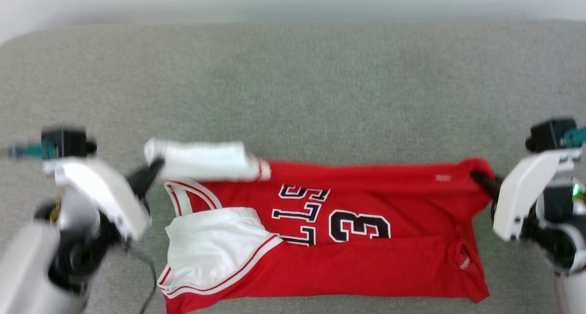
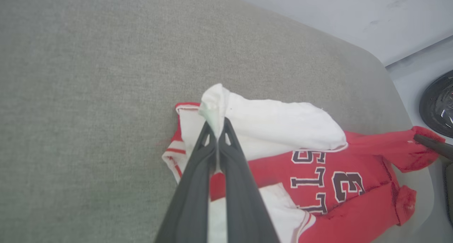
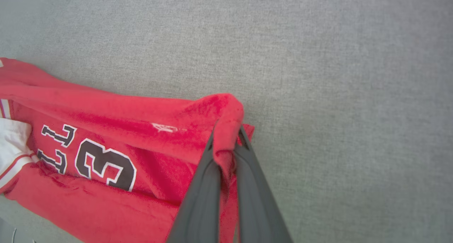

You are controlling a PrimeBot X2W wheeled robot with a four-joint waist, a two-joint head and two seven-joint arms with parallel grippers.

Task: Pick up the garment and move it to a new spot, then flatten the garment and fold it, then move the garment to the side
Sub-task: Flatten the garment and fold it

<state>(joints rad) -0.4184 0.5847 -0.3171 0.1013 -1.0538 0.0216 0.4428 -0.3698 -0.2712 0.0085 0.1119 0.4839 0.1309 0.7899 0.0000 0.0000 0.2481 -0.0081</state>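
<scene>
The garment (image 1: 348,254), a red jersey T-shirt with white sleeves and black lettering, lies across the near part of the grey surface, its far edge folded toward me. My left gripper (image 1: 153,167) is shut on the far white sleeve (image 2: 269,124), pinching its cloth between the dark fingers (image 2: 198,165). At the other end my right gripper (image 1: 480,176) is shut on the far red hem corner (image 3: 228,112), which bunches between its fingers (image 3: 247,186). The garment's lettering (image 3: 102,161) reads sideways in the right wrist view. The second white sleeve (image 1: 213,240) lies flat near the front.
The grey fabric surface (image 1: 293,85) stretches wide beyond the garment, with a rounded far edge. A pale floor and a dark round object (image 2: 439,105) lie past the surface's edge in the left wrist view. A thin cable (image 1: 151,282) hangs by my left arm.
</scene>
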